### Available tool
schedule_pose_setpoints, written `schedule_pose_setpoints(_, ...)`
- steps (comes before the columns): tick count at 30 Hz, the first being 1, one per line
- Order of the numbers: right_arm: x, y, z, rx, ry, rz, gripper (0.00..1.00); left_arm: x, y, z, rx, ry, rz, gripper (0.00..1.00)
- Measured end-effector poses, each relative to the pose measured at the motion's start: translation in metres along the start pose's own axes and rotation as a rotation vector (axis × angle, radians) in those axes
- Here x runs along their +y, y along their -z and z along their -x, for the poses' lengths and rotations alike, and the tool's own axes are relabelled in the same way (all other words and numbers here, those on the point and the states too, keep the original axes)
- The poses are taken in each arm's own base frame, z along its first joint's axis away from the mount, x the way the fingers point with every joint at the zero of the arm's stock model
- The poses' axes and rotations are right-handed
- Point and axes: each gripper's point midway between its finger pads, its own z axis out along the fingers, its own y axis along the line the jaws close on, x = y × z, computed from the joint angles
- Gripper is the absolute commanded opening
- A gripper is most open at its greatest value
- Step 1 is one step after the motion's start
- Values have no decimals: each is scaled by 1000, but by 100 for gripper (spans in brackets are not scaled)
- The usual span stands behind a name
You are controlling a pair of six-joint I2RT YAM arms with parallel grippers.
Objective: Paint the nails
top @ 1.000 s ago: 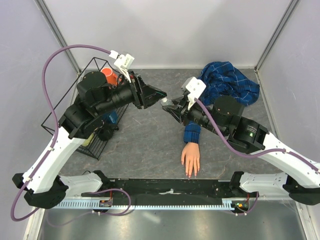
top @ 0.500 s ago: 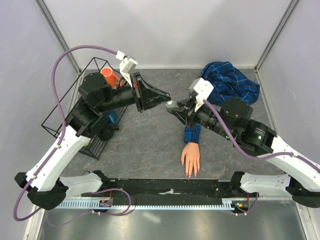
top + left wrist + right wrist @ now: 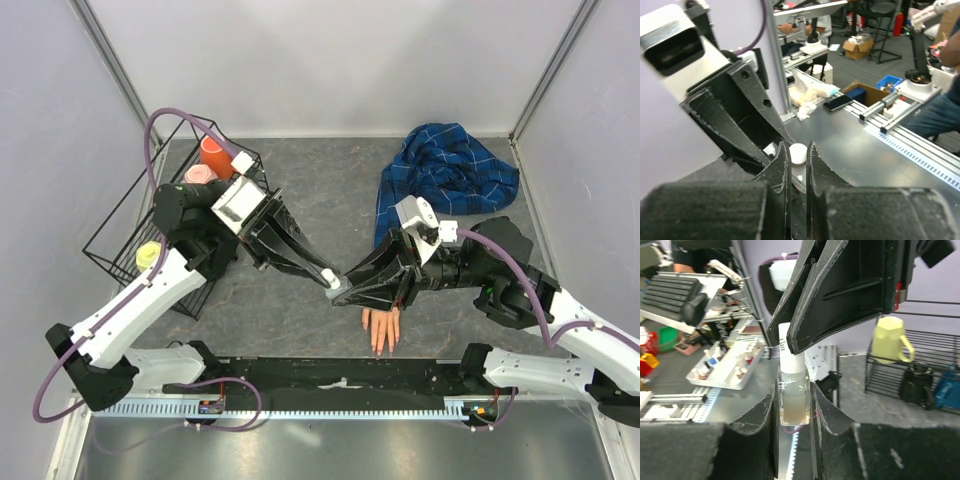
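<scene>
You are looking down on a mottled dark grey table top (image 3: pixel 320 170), and pale lilac walls (image 3: pixel 330 60) are closing it in on three sides, with aluminium posts (image 3: pixel 115 65) rising at the far corners. A brushed metal ledge (image 3: pixel 330 450) is running along the near edge. Light is falling evenly, throwing only soft shadows. Past the wrist cameras a workshop is showing: grey carpet (image 3: pixel 855 75), a black office chair (image 3: pixel 883 9), a cardboard box (image 3: pixel 860 47), a black keyboard (image 3: pixel 670 290).
</scene>
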Motion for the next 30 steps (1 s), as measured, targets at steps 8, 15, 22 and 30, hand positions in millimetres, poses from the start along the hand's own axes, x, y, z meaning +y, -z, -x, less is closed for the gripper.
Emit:
schedule_pose_setpoints(8,1,-1,8,-22,3,-2,0,14,0,14,-2,44,127,70)
schedule_pose_setpoints(15,-43,1,22,1,104,-234,0,30,27,45,-36,52,547,73)
schedule_pose_setpoints(22,-103,3,20,75,186,-508,0,63,72,51,-71,156,943,66)
schedule_pose_setpoints(30,-135,5,11,136,234,-639,0,111,90,-9,6,389,1109,52)
